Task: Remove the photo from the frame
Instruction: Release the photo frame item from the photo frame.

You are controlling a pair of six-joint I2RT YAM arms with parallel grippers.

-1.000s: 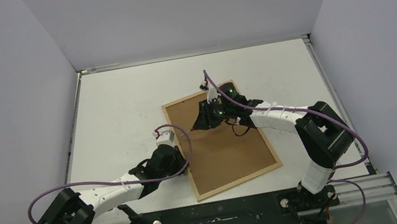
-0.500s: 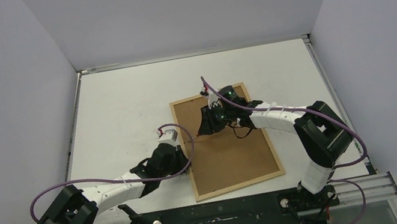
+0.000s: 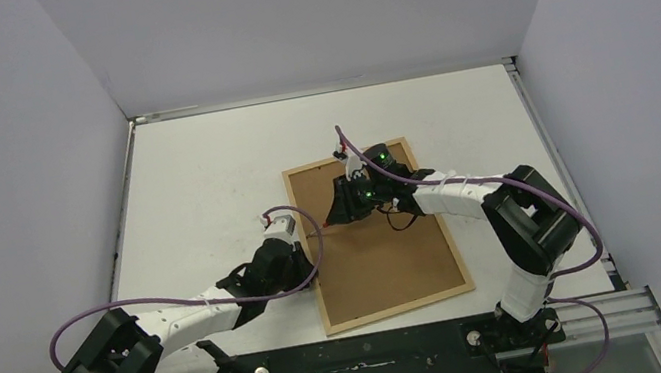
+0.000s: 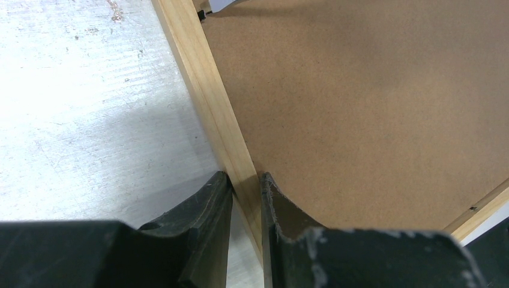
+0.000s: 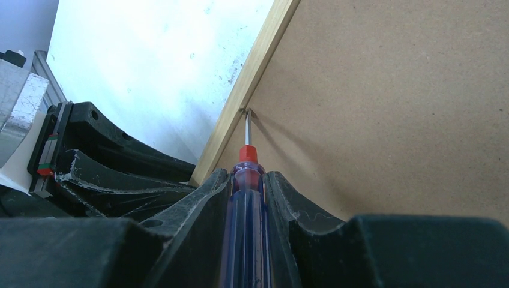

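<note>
One long rail, the left side of the thin light wooden picture frame (image 4: 207,90) lying backing-up on the white table (image 3: 205,187), matters: the left end effector (image 4: 245,180) is pinched onto its near stretch, and the right end effector (image 5: 247,174), farther along, clamps a blue-handled screwdriver (image 5: 247,207), tip at the rail's seam with the brown fibreboard backing (image 5: 390,108).

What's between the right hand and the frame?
The screwdriver it holds, its tip at the inner edge of the frame, shown in the right wrist view.
</note>
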